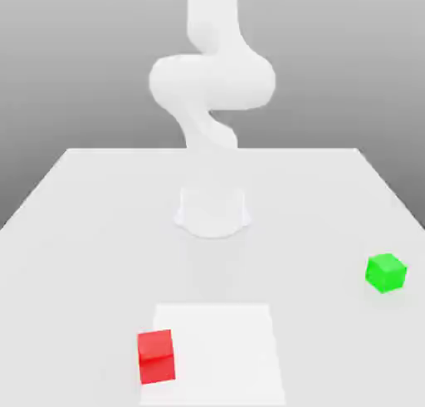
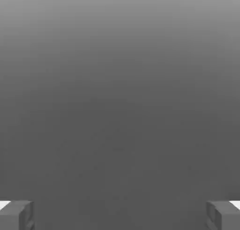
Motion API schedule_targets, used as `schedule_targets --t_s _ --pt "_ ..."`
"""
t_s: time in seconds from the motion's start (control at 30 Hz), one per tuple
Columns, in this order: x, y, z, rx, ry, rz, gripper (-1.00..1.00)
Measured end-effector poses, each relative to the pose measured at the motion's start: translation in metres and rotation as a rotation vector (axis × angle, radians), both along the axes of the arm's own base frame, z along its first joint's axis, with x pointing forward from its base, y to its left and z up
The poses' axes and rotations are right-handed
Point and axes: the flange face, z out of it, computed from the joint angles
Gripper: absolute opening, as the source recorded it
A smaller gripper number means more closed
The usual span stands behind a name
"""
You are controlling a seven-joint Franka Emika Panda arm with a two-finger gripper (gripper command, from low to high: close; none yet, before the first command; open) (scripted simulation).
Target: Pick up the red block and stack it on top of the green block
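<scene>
The red block [image 1: 156,356] rests on the white table near its front edge, toward the exterior view's left. The green block [image 1: 386,272] sits on the table far off at the exterior view's right, well apart from the red one. My white arm [image 1: 212,81] rises from its round base [image 1: 212,212] at the middle of the table. In the hand view my gripper [image 2: 120,216] is open, its grey fingertips [image 2: 17,215] wide apart with nothing between them and plain grey background beyond.
A paler rectangular patch [image 1: 222,355] lies just beside the red block at the table's front. The white table [image 1: 100,214] stretches back to an edge behind the arm's base.
</scene>
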Motion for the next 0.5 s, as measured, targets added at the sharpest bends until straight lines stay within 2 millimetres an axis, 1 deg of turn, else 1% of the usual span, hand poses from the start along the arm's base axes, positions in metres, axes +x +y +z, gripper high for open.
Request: schedule_targets --t_s 0.1,0.23,0.37,0.5 --pt "0.037 -0.011 -0.057 0.002 0.096 0.031 0.0" --pt "0.071 -0.023 -0.135 -0.001 0.218 0.067 0.0" --pt "0.091 -0.033 -0.217 -0.01 0.338 0.098 0.0" --pt "0.095 -0.044 -0.298 -0.026 0.458 0.125 0.0"
